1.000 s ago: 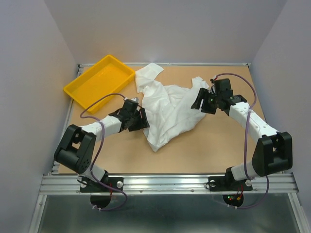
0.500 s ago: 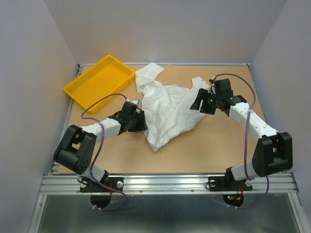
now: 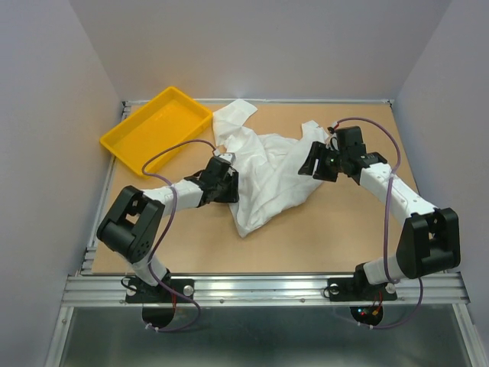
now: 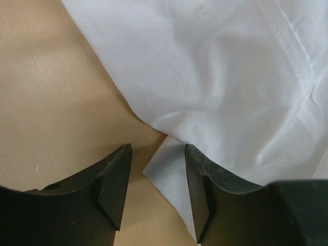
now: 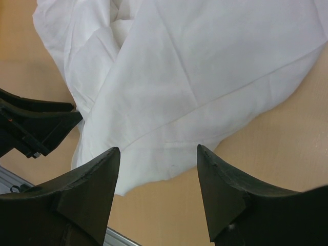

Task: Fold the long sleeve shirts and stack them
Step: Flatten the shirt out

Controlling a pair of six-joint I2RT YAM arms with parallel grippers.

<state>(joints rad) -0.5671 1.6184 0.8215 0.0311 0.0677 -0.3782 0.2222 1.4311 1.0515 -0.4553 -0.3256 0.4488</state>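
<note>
White shirt (image 3: 267, 172), crumpled: hem corner between left gripper's (image 4: 156, 149) parted jaws, ungripped. Right gripper (image 5: 158, 149) partly open, empty, cloth ahead.

A crumpled white long sleeve shirt (image 3: 267, 172) is lying unfolded across the table's middle, one sleeve trailing toward the far edge.

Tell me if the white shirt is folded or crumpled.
Crumpled, not folded: the white shirt lies in an irregular wrinkled heap on the table.
</note>
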